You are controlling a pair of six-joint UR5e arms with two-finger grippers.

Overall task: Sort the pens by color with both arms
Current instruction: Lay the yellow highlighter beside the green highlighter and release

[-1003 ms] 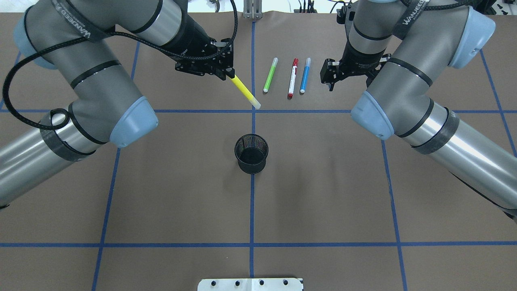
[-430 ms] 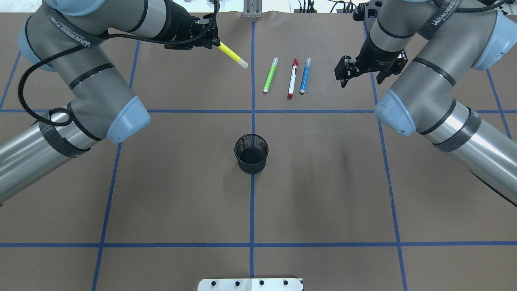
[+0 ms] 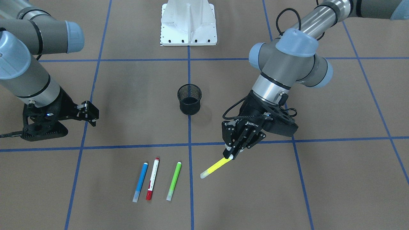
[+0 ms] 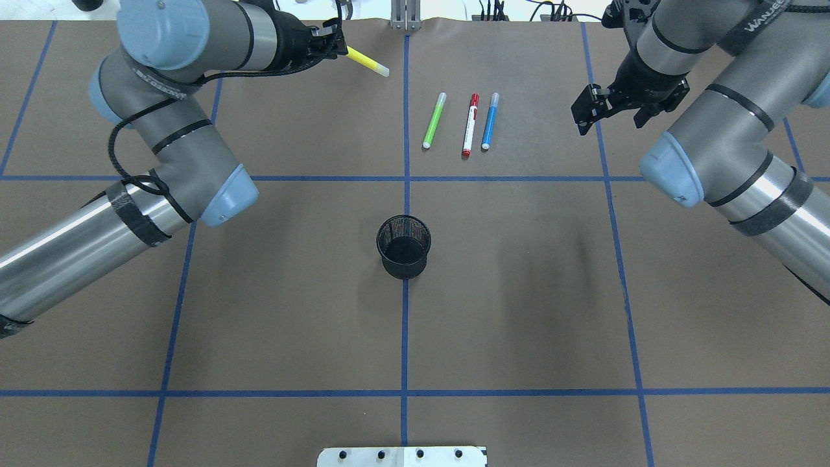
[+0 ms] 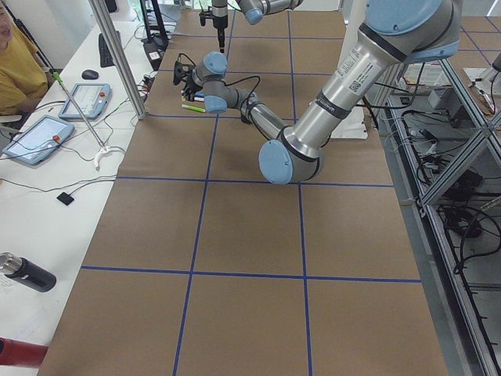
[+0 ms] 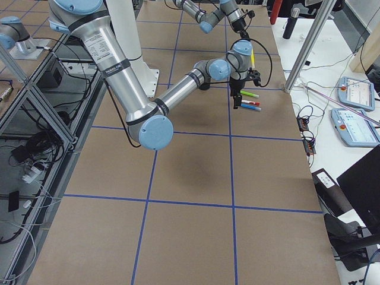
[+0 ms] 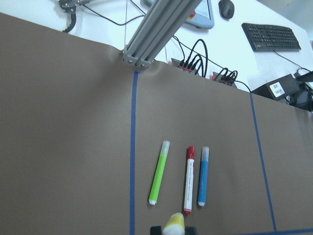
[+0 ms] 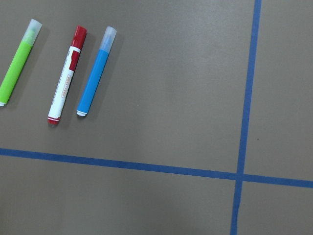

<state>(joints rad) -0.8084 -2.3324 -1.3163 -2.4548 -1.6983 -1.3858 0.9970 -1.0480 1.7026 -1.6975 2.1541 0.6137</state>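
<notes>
Exterior front-facing view: the left arm [image 3: 278, 80] had its jaws pinched on one end of the yellow pen [image 3: 214, 167]. The rest of the pen slanted out and down, apparently clear of the brown surface [image 3: 127, 95]. "ROBOTIQ" could be read on the jaws' black body. The blue pen [image 3: 140, 182], the red-capped white pen [image 3: 152, 179] and the lime green pen [image 3: 174, 181] lay side by side without touching, on the side of the black mesh cup [image 3: 189, 99] away from the robot.

Overhead exterior view: the right arm [image 4: 707, 130] hung with its jaws spread and empty, off to the side of the blue pen and well apart from it. A strap on that arm read roughly "WANJEED".

Left wrist-mounted view: only the pale tip of the yellow pen showed at the bottom edge, with the row of three beyond it.

Right wrist-mounted view: the white pen's barrel carried red print too small to read.

These pens looked light, stiff and smooth-barrelled, so they would likely roll or slip. A hold across mid-barrel should suit them best. The end grip on the yellow one left it free to pivot.
</notes>
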